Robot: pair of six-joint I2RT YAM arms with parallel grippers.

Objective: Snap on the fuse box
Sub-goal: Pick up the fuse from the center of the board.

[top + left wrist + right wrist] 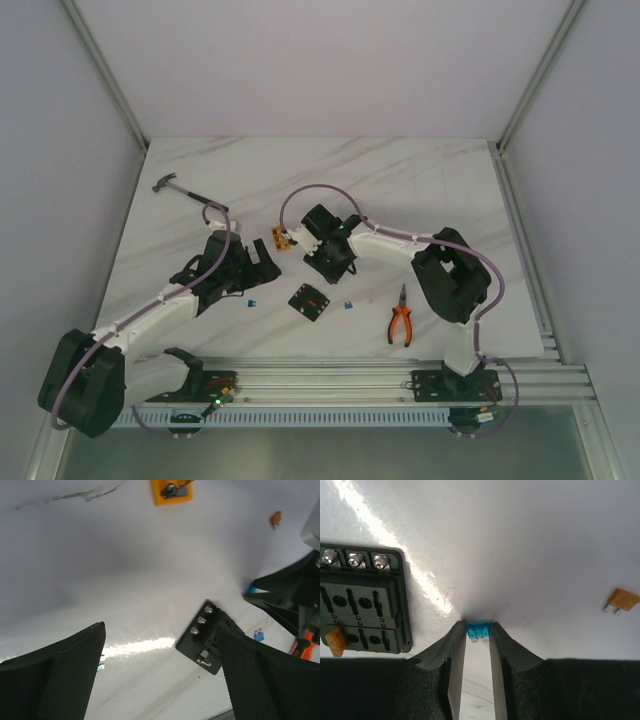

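Observation:
The black fuse box (310,301) lies flat on the marble table between the arms. It shows at the left of the right wrist view (362,605), with one orange fuse (334,641) in a slot. My right gripper (478,627) is shut on a small blue fuse (478,630), low at the table surface just right of the box. In the top view the right gripper (340,268) is behind the box. My left gripper (161,626) is open and empty; the fuse box (200,639) lies by its right finger (260,675). In the top view the left gripper (260,262) is left of the box.
Orange-handled pliers (401,325) lie right of the box. An orange block (283,240) sits behind it, and a hammer (180,190) is at the far left. Loose blue fuses (251,300) (348,305) and an orange fuse (622,600) lie on the table.

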